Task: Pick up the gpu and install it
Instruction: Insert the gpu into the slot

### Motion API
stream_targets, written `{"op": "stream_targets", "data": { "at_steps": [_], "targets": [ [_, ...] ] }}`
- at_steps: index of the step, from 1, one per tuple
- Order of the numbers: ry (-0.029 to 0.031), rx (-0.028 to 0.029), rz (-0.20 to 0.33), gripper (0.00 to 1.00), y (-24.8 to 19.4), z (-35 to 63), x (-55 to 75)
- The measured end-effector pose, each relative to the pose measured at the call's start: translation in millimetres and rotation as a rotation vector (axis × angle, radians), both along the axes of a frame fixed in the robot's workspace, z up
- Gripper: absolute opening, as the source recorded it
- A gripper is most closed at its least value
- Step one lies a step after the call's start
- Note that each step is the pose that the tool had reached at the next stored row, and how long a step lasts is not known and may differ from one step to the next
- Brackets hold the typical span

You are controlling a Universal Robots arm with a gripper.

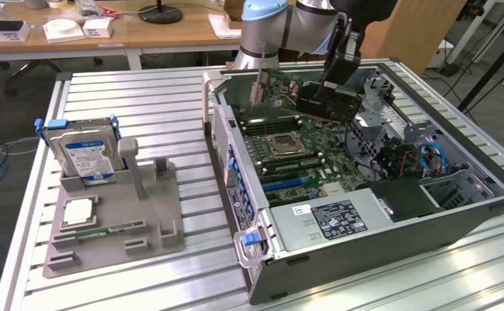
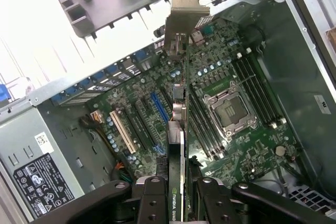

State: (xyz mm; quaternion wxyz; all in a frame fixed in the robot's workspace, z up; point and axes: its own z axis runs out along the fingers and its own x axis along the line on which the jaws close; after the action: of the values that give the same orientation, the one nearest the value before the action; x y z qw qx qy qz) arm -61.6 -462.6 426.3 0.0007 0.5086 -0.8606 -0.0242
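gripper closed on gpu, card held edge-on between fingers | pickup done | gpu hangs below tool over motherboard inside open case | not yet seated, judged; install remains

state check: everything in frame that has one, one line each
gpu, clamped in the gripper, edge-on over the motherboard, not seated.
gripper, shut on the gpu.
computer case, on its side, open.
blue slot, empty.
hard drive, upright in the gray holder.
memory stick, on its long edge in the holder.
processor, flat in the holder.
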Motion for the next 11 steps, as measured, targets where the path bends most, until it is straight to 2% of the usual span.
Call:
{"op": "stream_targets", "data": {
  "at_steps": [11],
  "targets": [
    [0.0000, 0.0000, 0.050, 0.26, 0.0, 0.0, 0.0]
  ]
}}
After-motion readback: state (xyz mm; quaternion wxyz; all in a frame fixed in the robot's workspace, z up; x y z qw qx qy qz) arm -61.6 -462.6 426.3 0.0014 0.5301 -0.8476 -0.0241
